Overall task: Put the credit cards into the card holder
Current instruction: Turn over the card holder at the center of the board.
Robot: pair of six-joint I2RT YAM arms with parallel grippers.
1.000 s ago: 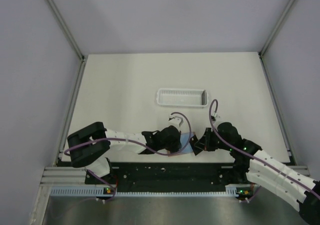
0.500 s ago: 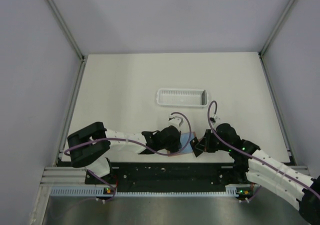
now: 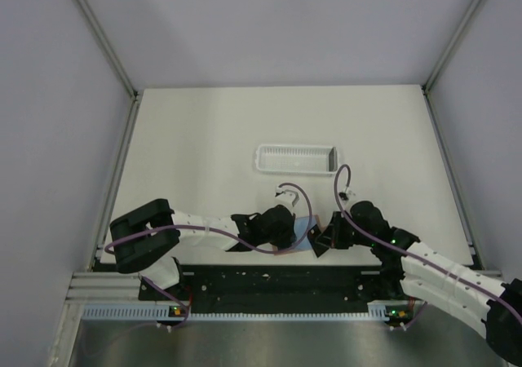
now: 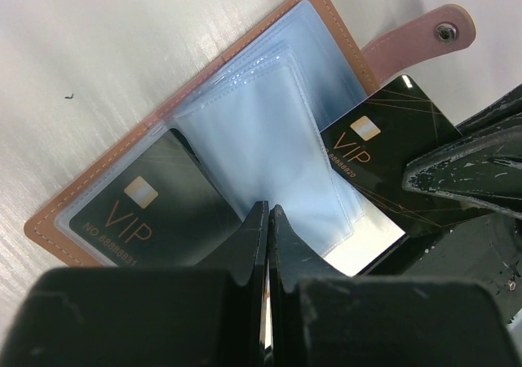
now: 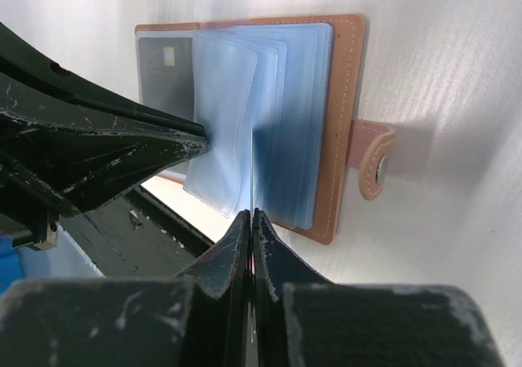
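Top view: off-white bench (image 3: 196, 139) boxed in by plain grey walls (image 3: 269, 24) with aluminium corner posts (image 3: 102, 33); a black rail (image 3: 277, 281) ran along the near edge, with a dull metal sheet (image 3: 269, 342) below it. A white slatted tray (image 3: 296, 159) sat mid-bench, well apart from the arms. Left end effector (image 3: 295, 233) and right end effector (image 3: 320, 241) met tip to tip near the rail, with the card holder (image 3: 307, 224) between them, only a pale blue sliver of it showing. Left wrist view: the card holder lay open and flat on the bench, brown stitched rim, clear blue sleeves (image 4: 269, 130) fanned up, snap strap (image 4: 412, 45) sticking out at the far side. One black VIP card, the sleeved card (image 4: 139, 216), sat inside the left-hand pocket. The other, the held card (image 4: 383, 151), lay angled at the holder's right edge, partly under the sleeves, with the right end effector's fingers (image 4: 465, 167) over its outer end. The left end effector's jaws were pressed almost together at the sleeves' edge; whether a sleeve was pinched between them could not be told. Right wrist view: the right end effector's jaws were clamped on the held card, seen edge-on as a thin line running into the fanned sleeves. The left fingertip (image 5: 192, 143) touched the sleeves from the side. The bench surface was faintly ridged white.
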